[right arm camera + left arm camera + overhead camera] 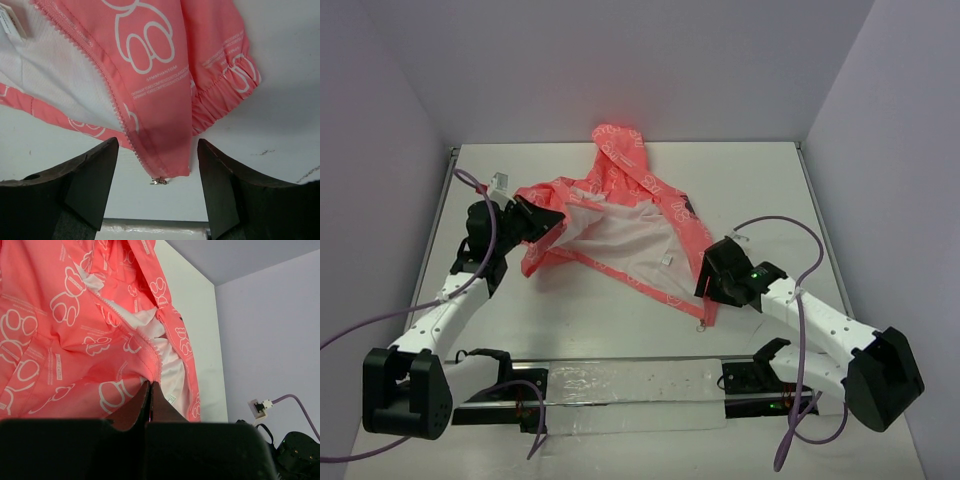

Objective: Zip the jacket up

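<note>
The coral-pink jacket (pixel 685 235) lies open in the middle of the table, its whitish lining (pixel 620 235) facing up and the hood toward the back wall. My left gripper (pixel 553 225) is shut on the jacket's left front edge; in the left wrist view the fingers (pixel 150 385) pinch the fabric (pixel 75 340) right at the zipper teeth. My right gripper (pixel 704 290) hangs open over the jacket's lower right corner. In the right wrist view that corner (pixel 165 150) lies between the spread fingers (pixel 158 150) without touching them. A small metal zipper end (pixel 159 181) lies on the table just below it.
An elastic sleeve cuff (pixel 225 95) lies right of the corner. A transparent plastic strip on a dark rail (pixel 630 385) runs along the near edge between the arm bases. Purple cables (pixel 790 230) loop off both arms. Walls close in the table at the back and both sides.
</note>
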